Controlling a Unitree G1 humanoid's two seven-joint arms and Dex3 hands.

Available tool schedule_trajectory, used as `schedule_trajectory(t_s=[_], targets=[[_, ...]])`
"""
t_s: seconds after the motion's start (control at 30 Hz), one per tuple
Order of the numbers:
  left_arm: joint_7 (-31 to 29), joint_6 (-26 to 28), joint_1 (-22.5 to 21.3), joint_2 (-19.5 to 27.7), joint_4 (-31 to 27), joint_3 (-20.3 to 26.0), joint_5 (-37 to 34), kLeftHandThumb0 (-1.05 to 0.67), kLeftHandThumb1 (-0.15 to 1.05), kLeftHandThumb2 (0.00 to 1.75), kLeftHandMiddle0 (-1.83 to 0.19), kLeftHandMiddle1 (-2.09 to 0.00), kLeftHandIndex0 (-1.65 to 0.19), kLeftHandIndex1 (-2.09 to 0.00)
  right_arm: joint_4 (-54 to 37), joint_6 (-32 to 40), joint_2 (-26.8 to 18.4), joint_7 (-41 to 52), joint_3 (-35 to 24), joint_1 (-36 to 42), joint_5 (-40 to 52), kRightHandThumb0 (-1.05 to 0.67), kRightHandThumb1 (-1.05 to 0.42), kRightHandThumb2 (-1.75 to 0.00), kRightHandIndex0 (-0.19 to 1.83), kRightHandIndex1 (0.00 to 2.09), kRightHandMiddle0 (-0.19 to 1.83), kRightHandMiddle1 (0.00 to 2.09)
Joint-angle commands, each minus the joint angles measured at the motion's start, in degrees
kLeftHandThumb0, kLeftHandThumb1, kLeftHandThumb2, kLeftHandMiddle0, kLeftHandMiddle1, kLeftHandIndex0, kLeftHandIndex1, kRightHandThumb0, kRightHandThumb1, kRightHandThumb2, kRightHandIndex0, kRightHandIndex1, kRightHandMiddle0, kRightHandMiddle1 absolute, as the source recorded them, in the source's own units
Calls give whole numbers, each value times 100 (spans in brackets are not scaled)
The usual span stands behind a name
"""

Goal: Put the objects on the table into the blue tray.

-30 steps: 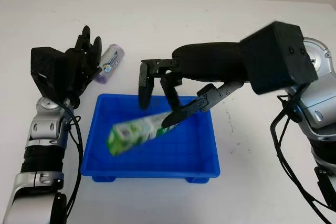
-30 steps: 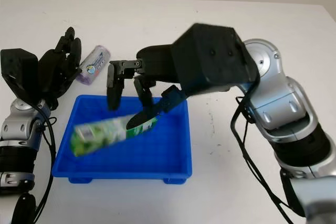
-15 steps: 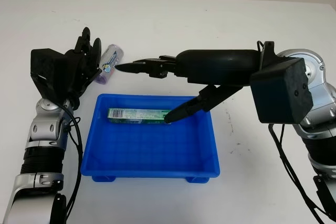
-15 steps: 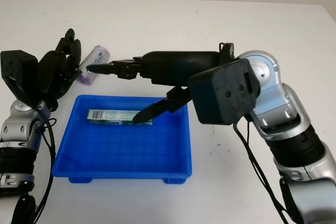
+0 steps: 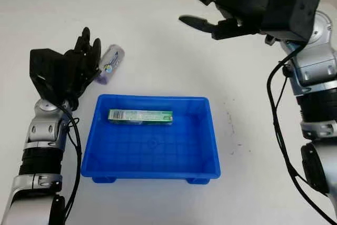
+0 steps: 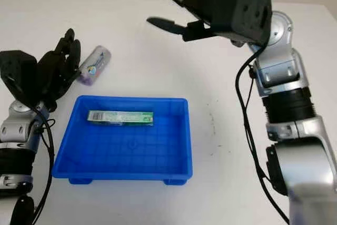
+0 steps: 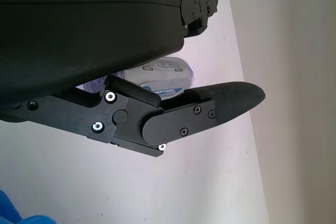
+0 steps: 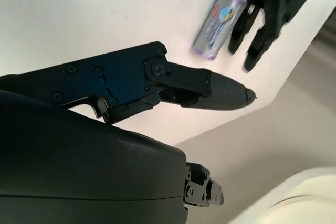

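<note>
A glossy blue plastic tray [image 5: 208,146] holds a printed cardboard box [image 5: 140,116]; a shiny film-wrapped pack [image 5: 109,64] lies on the smooth matt white table [image 5: 158,51].

You have bright, even light from above across the white table [image 5: 158,40], with no hard glare. Shadows stay soft: a faint one sits under the blue tray [image 5: 210,146] along its near edge, and a pale one lies beside your left hand [image 5: 79,64]. Your raised right hand [image 5: 210,3] looks motion-blurred in the head views. In the right wrist view the purple packet [image 8: 218,24] beyond the fingertip [image 8: 231,94] looks slightly smeared, and the pale background there is out of focus.
</note>
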Motion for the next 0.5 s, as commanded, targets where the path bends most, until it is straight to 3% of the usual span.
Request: schedule_trajectory(t_s=[0.0, 0.27, 0.47], targets=[[-26, -21, -1, 57, -44, 60, -30, -78, 105, 68, 19, 0, 19, 0, 406, -23, 89, -100, -113, -215, 29, -75, -105, -65, -19, 0, -19, 0], [-11, 167, 71, 115, -242, 85, -43, -79, 105, 67, 19, 0, 19, 0, 1821, -206, 356, -894, -480, -312, 81, -77, -105, -68, -19, 0, -19, 0], [-44, 245, 132, 151, -338, 133, -58, -77, 105, 68, 19, 0, 19, 0, 2345, -189, 416, -1343, -627, -321, 94, -79, -105, -73, -19, 0, -19, 0]])
